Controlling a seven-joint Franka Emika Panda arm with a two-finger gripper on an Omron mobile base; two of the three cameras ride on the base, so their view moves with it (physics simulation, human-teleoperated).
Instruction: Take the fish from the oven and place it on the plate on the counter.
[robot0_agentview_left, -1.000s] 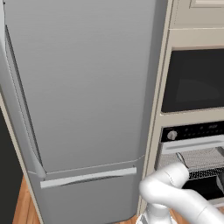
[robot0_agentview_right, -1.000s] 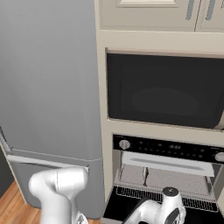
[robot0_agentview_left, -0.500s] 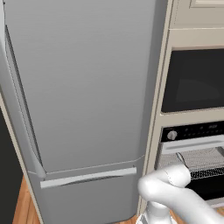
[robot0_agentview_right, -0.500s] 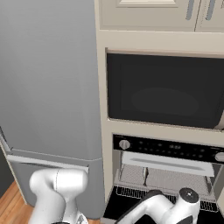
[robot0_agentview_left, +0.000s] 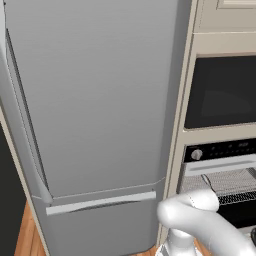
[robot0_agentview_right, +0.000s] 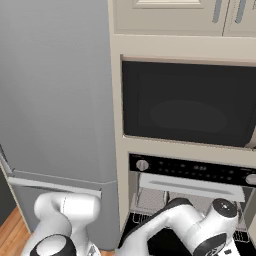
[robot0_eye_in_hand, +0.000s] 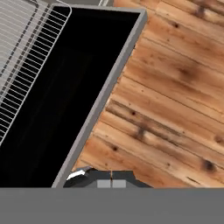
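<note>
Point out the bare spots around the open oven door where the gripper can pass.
The wooden floor beside the oven door's grey edge lies bare. The door's black glass is bare too, up to the wire rack. The shut gripper hangs at that edge.

A tall grey refrigerator (robot0_agentview_left: 95, 100) takes up most of the left and centre, its upper door meeting a lower drawer at a pale horizontal handle strip (robot0_agentview_left: 100, 204); a long vertical handle (robot0_agentview_left: 25, 130) runs down its left edge; to its right stands a cream cabinet column (robot0_agentview_left: 187, 100) holding a black-glass appliance (robot0_agentview_left: 222, 90); below that sits the oven (robot0_agentview_left: 220, 150) with its black control strip and a round silver knob (robot0_agentview_left: 196, 155); beneath the strip a wire rack (robot0_agentview_left: 225, 182) shows, apparently in the open cavity; the white arm (robot0_agentview_left: 200, 220) curves up at lower right; wooden floor (robot0_agentview_left: 27, 237) shows at lower left.
</note>
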